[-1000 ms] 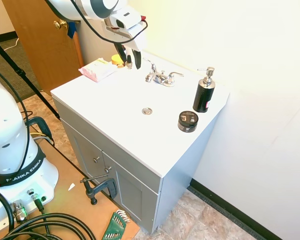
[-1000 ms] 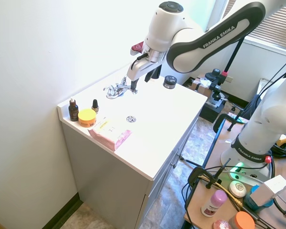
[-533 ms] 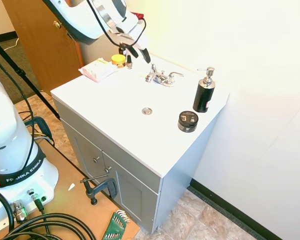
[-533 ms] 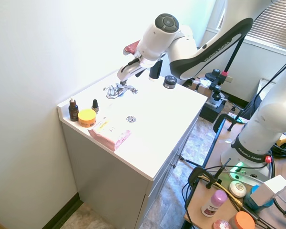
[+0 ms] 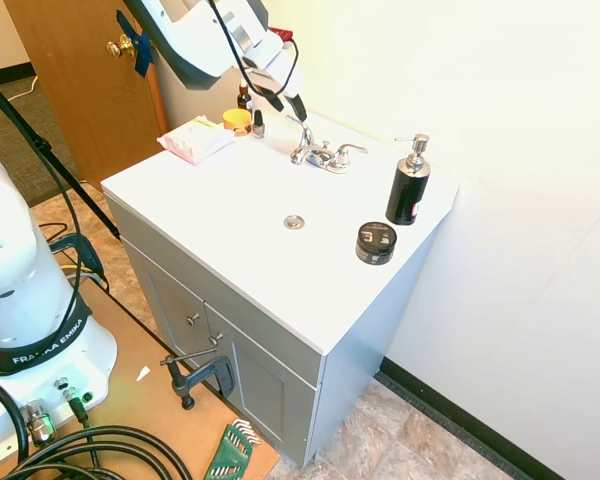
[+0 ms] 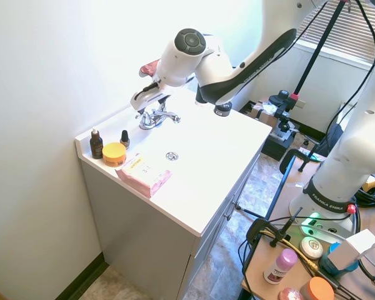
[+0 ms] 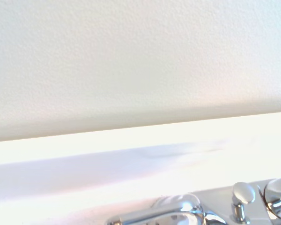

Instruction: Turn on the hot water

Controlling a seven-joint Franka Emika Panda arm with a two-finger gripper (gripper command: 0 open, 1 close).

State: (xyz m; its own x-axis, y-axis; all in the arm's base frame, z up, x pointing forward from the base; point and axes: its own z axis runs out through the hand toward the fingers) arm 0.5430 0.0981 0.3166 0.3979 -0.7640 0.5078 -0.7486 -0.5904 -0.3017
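**Gripper tilted above the hot-water lever, not on it**

Your target, the chrome faucet [image 5: 320, 153], sits at the back edge of the white vanity top [image 5: 230, 215], close to the wall [image 5: 460, 70]. Its hot water lever [image 5: 301, 130] is the thin wing on the side nearest the small bottles; in the first exterior view it points up and back toward the wall. The matching right-wing lever [image 5: 350, 150] reaches out toward the black pump bottle [image 5: 408, 184].

The gripper [image 5: 277, 98] hangs just above and beside that hot water lever, tipped over at a steep angle so it points toward the wall. You can see it is apart from the lever in the first exterior view. In the second exterior view it sits over the faucet [image 6: 155, 117] from the wall side. You can tell from the first exterior view that the fingers are spread; they are small and dark, with a gap between them.

The wrist view shows you mostly bare wall, the back rim of the top, and blurred chrome faucet parts [image 7: 187, 215] along its lower edge.

Further out, the drain [image 5: 294, 222] lies in the middle of the top. A round black jar [image 5: 376, 242] stands near the pump bottle. At the other end you have a yellow-lidded jar [image 5: 236, 119], two small dropper bottles [image 6: 96, 143] and a pink packet [image 5: 193, 139].
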